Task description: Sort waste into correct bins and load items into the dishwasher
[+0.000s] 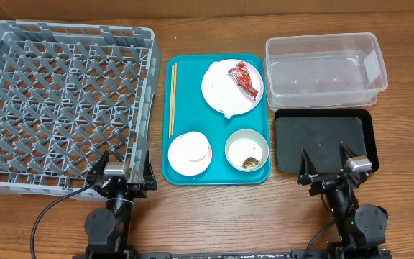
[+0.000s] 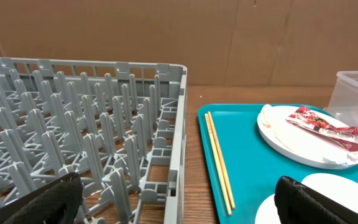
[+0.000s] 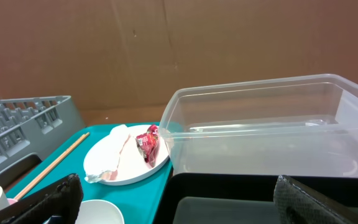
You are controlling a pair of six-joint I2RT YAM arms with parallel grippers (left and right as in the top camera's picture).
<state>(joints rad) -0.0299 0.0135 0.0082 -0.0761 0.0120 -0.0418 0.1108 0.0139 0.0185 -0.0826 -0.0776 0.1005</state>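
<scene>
Overhead: bowl (image 1: 230, 148), perhaps brown morsel (image 1: 250, 163) inside.

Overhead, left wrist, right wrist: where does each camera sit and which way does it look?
Overhead: above the table, looking straight down; left gripper and right gripper show, open.
Left wrist: low, facing forward over the dish rack and chopsticks; own fingers in the bottom corners.
Right wrist: low, facing forward at the clear tub; own fingers likewise.
Shared: all show the red wrapper on its plate.

Grey rack (image 2: 104, 143) cut off at left edge, brown morsel (image 1: 251, 163) in bowl (image 1: 238, 142) too small to identify
</scene>
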